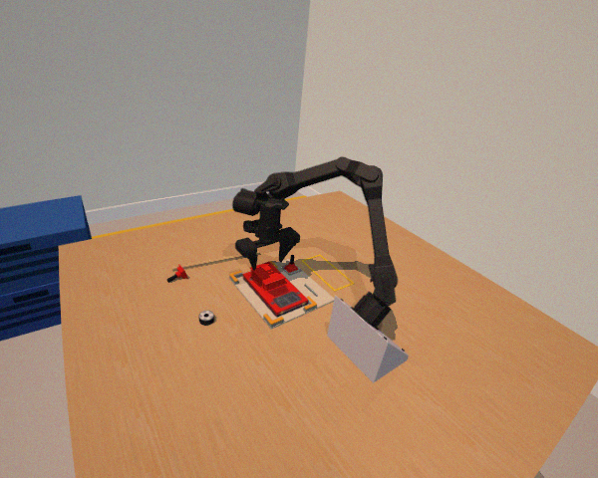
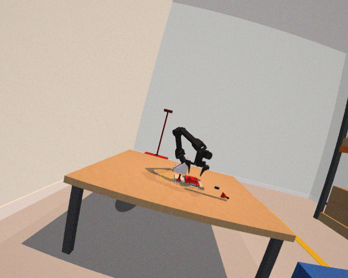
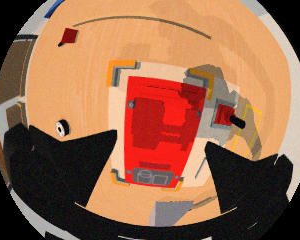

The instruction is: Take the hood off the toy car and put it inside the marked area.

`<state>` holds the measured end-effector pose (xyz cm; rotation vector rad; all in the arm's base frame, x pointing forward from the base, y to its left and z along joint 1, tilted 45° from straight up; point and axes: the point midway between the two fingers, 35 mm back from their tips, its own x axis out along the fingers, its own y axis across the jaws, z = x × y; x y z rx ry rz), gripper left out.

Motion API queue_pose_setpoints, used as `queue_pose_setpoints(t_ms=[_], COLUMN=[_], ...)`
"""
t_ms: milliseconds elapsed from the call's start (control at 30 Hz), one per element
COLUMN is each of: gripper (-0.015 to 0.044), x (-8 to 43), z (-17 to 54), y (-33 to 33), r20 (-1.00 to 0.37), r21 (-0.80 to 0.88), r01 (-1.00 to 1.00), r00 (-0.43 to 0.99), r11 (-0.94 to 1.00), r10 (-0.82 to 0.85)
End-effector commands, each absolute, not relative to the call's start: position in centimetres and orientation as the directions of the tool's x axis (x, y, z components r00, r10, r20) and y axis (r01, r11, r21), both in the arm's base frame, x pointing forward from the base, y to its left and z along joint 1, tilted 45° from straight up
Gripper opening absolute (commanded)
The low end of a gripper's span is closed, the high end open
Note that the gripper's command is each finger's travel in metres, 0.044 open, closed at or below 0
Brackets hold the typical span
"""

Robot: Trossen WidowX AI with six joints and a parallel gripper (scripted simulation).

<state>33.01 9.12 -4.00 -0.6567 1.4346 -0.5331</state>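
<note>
The toy car (image 1: 290,300) (image 2: 192,180) (image 3: 162,155) is red and sits on a pale board (image 1: 322,297) (image 3: 117,110). A raised red part (image 1: 270,276) stands on its body, with a grey panel (image 1: 287,300) (image 3: 152,176) at one end; I cannot tell where the hood's edges run. My gripper (image 1: 268,264) (image 2: 195,174) (image 3: 164,141) is open and empty, above the car, with one finger toward each long side in the wrist view. The marked area (image 1: 336,269) (image 3: 254,108) is a thin yellow outline beside the board.
A red block with an upright black peg (image 1: 291,267) (image 3: 225,115) stands between car and marked area. A red piece with a black end (image 1: 180,272) (image 3: 69,36), a small wheel (image 1: 206,317) (image 3: 63,128) and a pale wedge (image 1: 358,334) (image 2: 180,168) are also on the table.
</note>
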Motion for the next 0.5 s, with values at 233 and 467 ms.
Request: queue_pose_setpoints(t_ms=[233,467], gripper=[0.0440,0.0440], x=[33.00,33.01], z=[-4.59,-4.92], y=[8.47,8.13], r20=[-0.716,-0.716], r21=[-0.698,-0.698], r01=[-0.057,-0.057], r00=[0.076,0.076], r11=[0.714,0.714], r10=[-0.694,-0.694])
